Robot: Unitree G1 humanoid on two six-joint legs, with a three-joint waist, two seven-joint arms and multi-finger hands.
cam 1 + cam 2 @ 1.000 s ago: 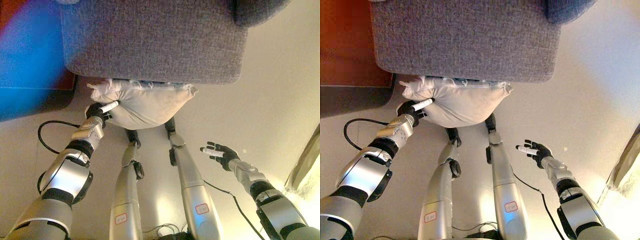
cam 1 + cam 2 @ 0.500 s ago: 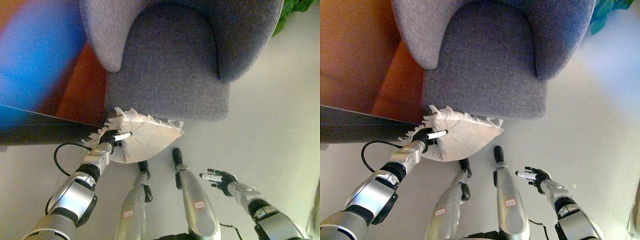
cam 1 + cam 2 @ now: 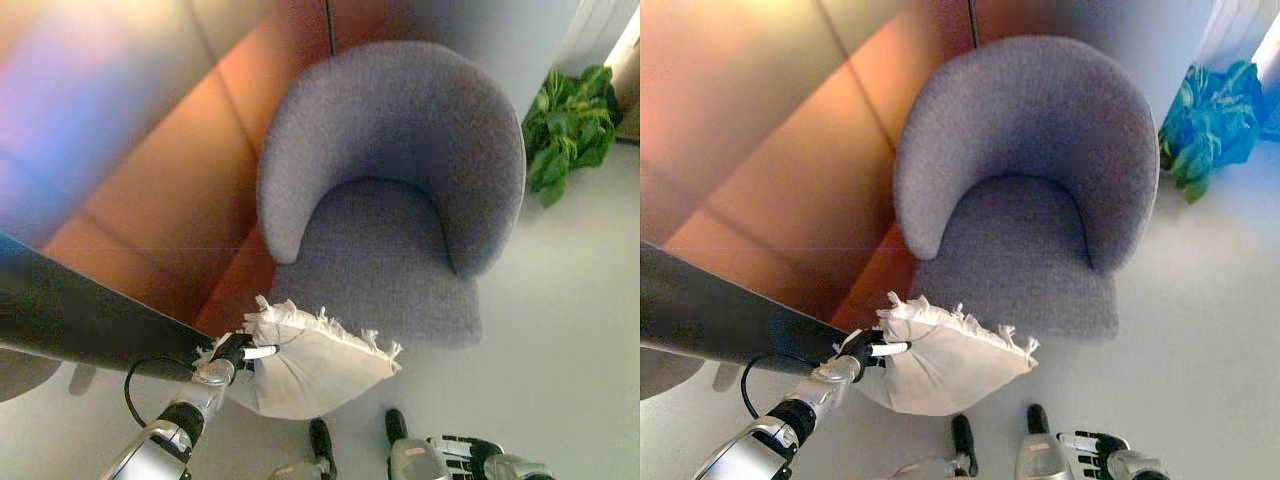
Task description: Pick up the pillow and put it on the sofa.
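A white fringed pillow hangs in the air just in front of the grey round-backed sofa chair, below its seat edge. My left hand is shut on the pillow's left edge, its fingers pinching the cloth. My right hand shows at the bottom edge of the view with fingers spread and straight, holding nothing, to the right of the pillow. The chair's seat lies bare.
A reddish-brown wooden wall stands to the left of the chair. A dark band runs along its foot. A green potted plant sits at the far right behind the chair. Pale floor spreads to the right.
The view has tilted up, so the whole chair and the plant now show. My left hand still holds the pillow, now slightly nearer the seat front. My right hand now shows at the view's bottom edge.
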